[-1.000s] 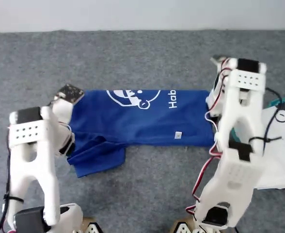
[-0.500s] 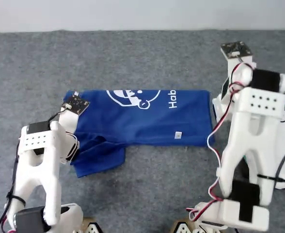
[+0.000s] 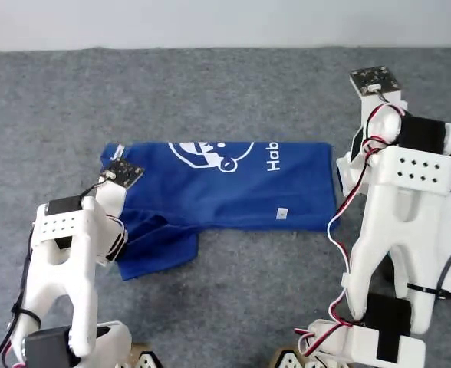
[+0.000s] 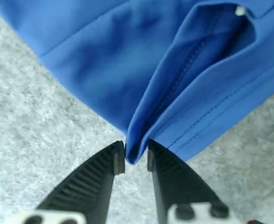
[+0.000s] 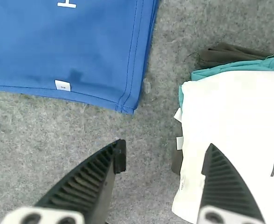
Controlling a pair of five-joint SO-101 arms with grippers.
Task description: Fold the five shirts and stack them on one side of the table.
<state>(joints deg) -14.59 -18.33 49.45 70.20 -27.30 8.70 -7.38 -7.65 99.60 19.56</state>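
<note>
Pinch for the sleeve fold.
My left gripper is set to nip the blue shirt at its edge; right gripper hovers spread, clear of it.

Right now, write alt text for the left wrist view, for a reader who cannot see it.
The left gripper has a folded edge of the blue shirt between its two part-open black jaws. The rest of the shirt spreads away from them in soft creases, with stitched seams showing, over the grey table.
</note>
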